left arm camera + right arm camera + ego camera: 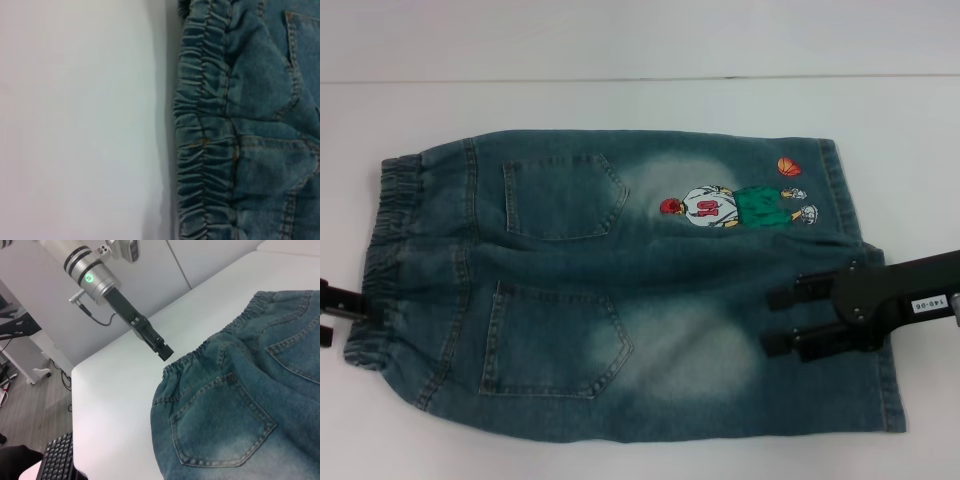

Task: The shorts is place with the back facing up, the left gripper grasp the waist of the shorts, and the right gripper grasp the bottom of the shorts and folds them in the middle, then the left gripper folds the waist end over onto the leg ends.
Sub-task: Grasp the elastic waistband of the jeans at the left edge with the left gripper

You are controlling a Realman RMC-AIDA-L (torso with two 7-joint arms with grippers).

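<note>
Shorts (620, 290) lying flat on the white desk (620, 40), back up | left gripper (335, 310) nearing the waist (382, 250), state unclear | right gripper (778, 320) hovering spread, empty, over the leg ends (890, 380) | denim looking soft, floppy, fairly heavy; gathered band and hems offering best grips

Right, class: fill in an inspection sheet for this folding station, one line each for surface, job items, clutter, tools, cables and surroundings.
Surface: plain white table, bare around the garment.
Job items: faded blue-green denim shorts lie flat, back pockets up; gathered elastic waist toward the left tool, stitched leg ends toward the right.
Clutter: nothing seen on the table.
Tools: black left tool at the waist edge; black labelled right tool open over the leg fabric.
Cables: grey lead by the left arm's wrist.
Surroundings: black keyboard and grey floor beyond the table.
</note>
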